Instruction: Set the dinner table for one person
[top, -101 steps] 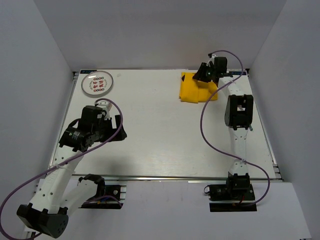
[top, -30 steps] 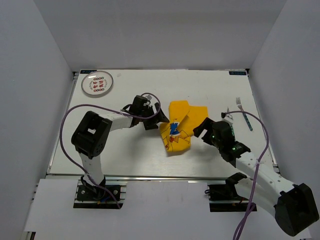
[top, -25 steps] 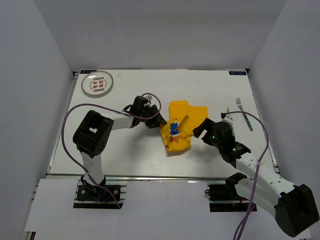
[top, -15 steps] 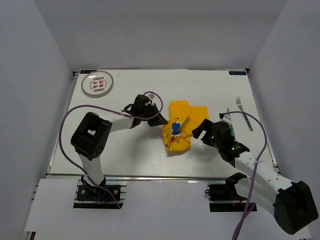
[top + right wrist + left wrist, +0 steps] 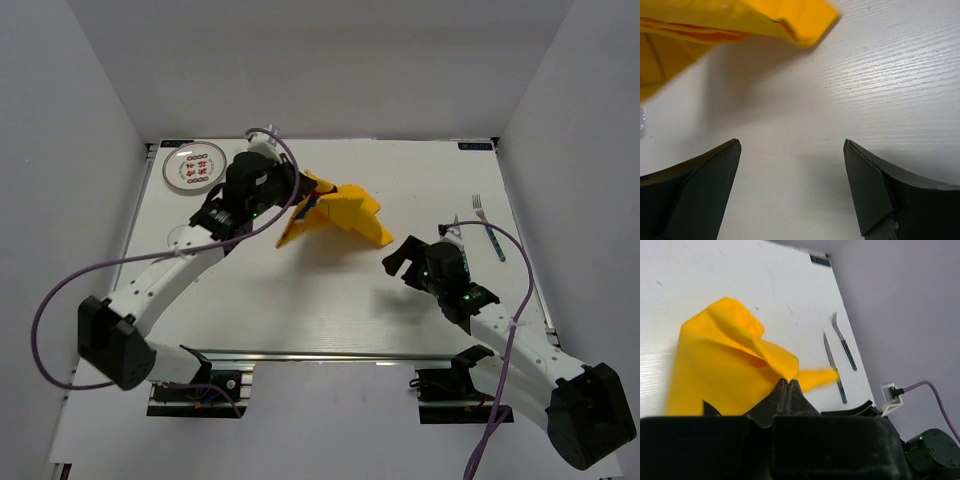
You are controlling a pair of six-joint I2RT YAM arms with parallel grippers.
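Observation:
The yellow cloth [image 5: 338, 210] hangs lifted over the back middle of the dinner table [image 5: 300, 310]. My left gripper [image 5: 294, 196] is shut on its upper edge. In the left wrist view the fingertips [image 5: 785, 386] pinch a fold of the cloth [image 5: 725, 365], which drapes away below them. My right gripper [image 5: 400, 262] is open, low over the table to the right of the cloth and apart from it. In the right wrist view its gripper [image 5: 791, 147] holds nothing over bare tabletop [image 5: 850, 90], with the cloth's corner [image 5: 790, 17] ahead and above.
A small printed plate [image 5: 197, 167] sits at the back left corner. A fork [image 5: 489, 228] and a knife [image 5: 833, 364] lie at the right side; the fork [image 5: 842, 336] shows in the left wrist view too. Something small and clear [image 5: 182, 237] stands under the left arm.
My left gripper has shut on the cloth's edge and raised it up and toward the back left, off the table. The right arm has moved toward the front and opened.

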